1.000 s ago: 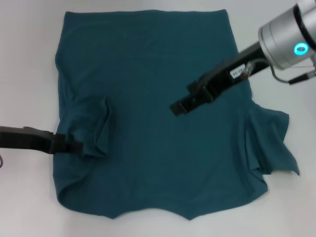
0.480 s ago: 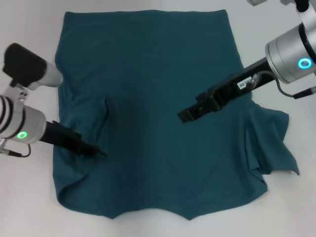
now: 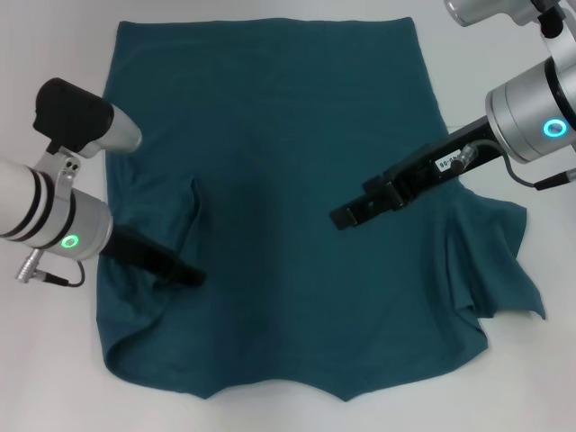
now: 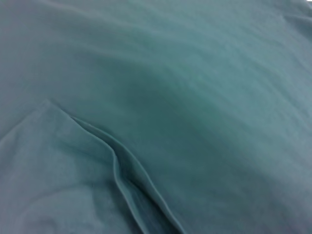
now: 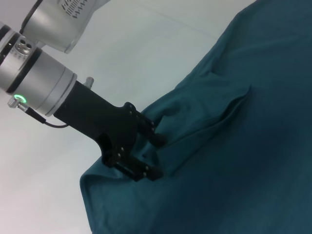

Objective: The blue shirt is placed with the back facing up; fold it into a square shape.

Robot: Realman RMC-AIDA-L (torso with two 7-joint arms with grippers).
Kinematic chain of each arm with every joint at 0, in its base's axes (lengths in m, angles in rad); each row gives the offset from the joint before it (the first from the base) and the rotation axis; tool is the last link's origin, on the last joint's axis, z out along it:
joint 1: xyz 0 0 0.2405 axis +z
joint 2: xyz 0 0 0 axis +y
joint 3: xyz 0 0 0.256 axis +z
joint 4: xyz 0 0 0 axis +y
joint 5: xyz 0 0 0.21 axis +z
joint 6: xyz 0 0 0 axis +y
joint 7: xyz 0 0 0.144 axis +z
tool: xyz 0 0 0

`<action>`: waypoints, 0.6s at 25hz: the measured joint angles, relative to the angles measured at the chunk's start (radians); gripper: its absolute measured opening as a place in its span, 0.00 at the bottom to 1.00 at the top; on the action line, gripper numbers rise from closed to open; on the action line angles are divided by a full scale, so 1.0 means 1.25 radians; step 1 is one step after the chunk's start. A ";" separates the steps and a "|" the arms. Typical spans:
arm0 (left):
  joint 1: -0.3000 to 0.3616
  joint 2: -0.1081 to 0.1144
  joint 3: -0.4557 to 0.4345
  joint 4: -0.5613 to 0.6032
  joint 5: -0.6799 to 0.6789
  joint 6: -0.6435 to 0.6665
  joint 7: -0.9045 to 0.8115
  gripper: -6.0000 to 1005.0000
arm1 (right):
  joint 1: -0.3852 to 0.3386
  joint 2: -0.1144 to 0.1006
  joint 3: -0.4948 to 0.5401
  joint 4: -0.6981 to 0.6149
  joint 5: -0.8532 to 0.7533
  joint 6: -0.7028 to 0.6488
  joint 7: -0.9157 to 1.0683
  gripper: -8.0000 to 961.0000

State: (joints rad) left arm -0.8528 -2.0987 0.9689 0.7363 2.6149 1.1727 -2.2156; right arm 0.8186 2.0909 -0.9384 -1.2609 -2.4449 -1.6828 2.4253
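Observation:
The blue shirt [image 3: 288,162] lies flat on the white table, plain side up, hem at the far edge. Its left sleeve [image 3: 171,225] is folded in over the body; the fold's edge shows in the lower left of the left wrist view [image 4: 117,161]. Its right sleeve [image 3: 504,261] sticks out loose and rumpled. My left gripper [image 3: 192,274] is low over the shirt just beside the folded sleeve. In the right wrist view the left gripper [image 5: 155,156] is open, fingers apart on the cloth, holding nothing. My right gripper [image 3: 342,216] hovers above the shirt's right middle.
Bare white table [image 3: 54,378] surrounds the shirt on all sides. The left arm's silver forearm [image 3: 45,216] hangs over the table at the shirt's left edge. The right arm's forearm [image 3: 531,117] is over the shirt's right edge.
My left arm has swung in and its gripper has slid right, from the folded sleeve's outer edge onto the shirt body. My right gripper has drifted slightly right and nearer.

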 joint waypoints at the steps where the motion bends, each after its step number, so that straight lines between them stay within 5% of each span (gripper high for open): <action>1: -0.002 0.000 0.000 -0.003 0.000 -0.001 -0.003 0.61 | 0.000 0.000 0.000 0.000 0.000 0.001 -0.002 0.87; 15: -0.010 -0.013 0.004 -0.046 0.001 -0.083 -0.065 0.56 | -0.005 0.001 -0.003 0.000 0.009 0.007 -0.010 0.87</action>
State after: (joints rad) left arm -0.8651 -2.1150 0.9743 0.6790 2.6166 1.0690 -2.2964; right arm 0.8129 2.0922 -0.9420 -1.2609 -2.4337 -1.6739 2.4129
